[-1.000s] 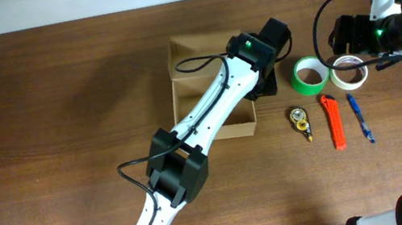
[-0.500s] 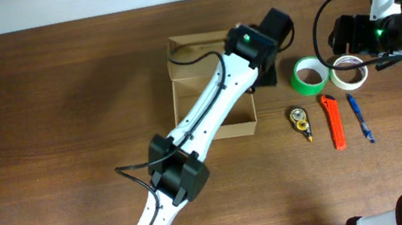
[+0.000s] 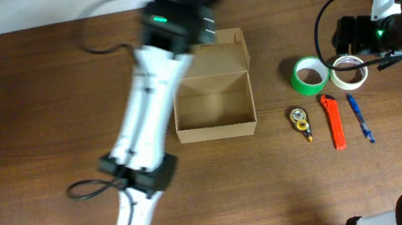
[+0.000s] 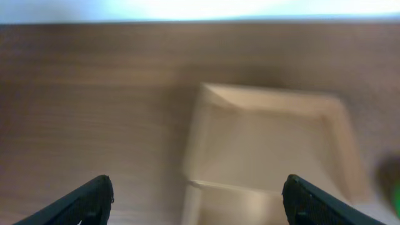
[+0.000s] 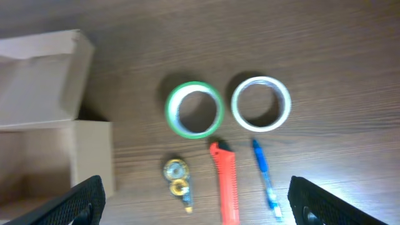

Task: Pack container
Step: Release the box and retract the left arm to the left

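While left hand (image 4: 199, 205) hovers released over open container (image 4: 269, 137), right hand (image 5: 200, 206) hovers released near green tape (image 5: 194, 109)

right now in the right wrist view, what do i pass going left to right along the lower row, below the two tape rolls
open brown cardboard box → small round yellow tape dispenser → orange plastic utility knife → blue pen
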